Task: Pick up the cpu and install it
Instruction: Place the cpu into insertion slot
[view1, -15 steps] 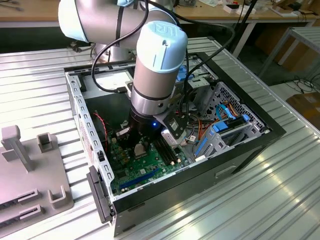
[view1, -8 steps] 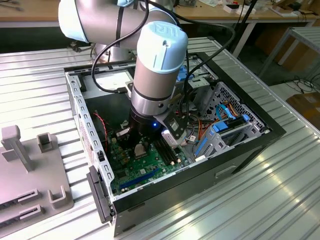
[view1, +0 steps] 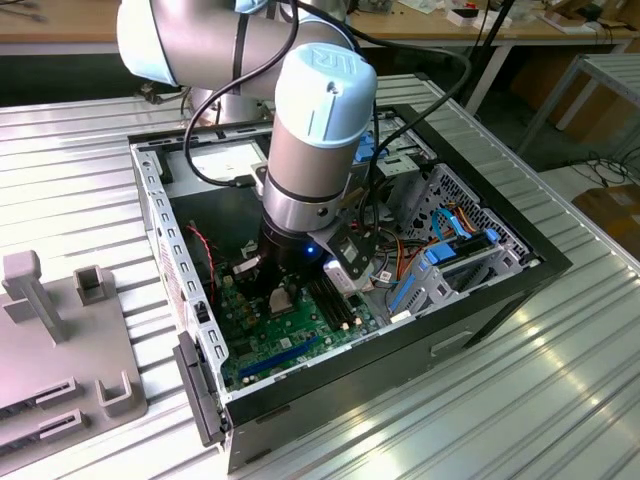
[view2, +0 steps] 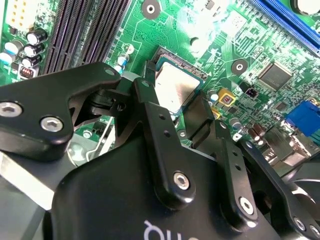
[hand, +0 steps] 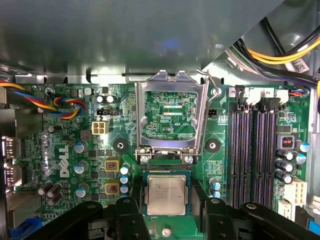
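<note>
The cpu (hand: 166, 195) is a small square chip with a pale silver face and a thin green rim. It lies level over the dark socket (view2: 172, 56) on the green motherboard (hand: 65, 170). My gripper (hand: 166, 201) reaches down into the open computer case (view1: 480, 300), and its black fingers (hand: 137, 202) hug two opposite edges of the chip. In the second wrist view the cpu (view2: 175, 85) sits between both fingers (view2: 146, 100) of the gripper (view2: 172, 97), which touch its sides. In the exterior view the gripper (view1: 285, 285) hangs low over the board.
The socket's silver load plate (hand: 172, 112) stands flipped open beside the chip, with its lever (hand: 210, 100) raised. Black memory slots (hand: 255, 145), capacitors and coloured cables (hand: 70, 105) surround the socket. A grey drive cage (view1: 440, 262) fills one case corner. Grey fixtures (view1: 60, 330) stand at the exterior view's left.
</note>
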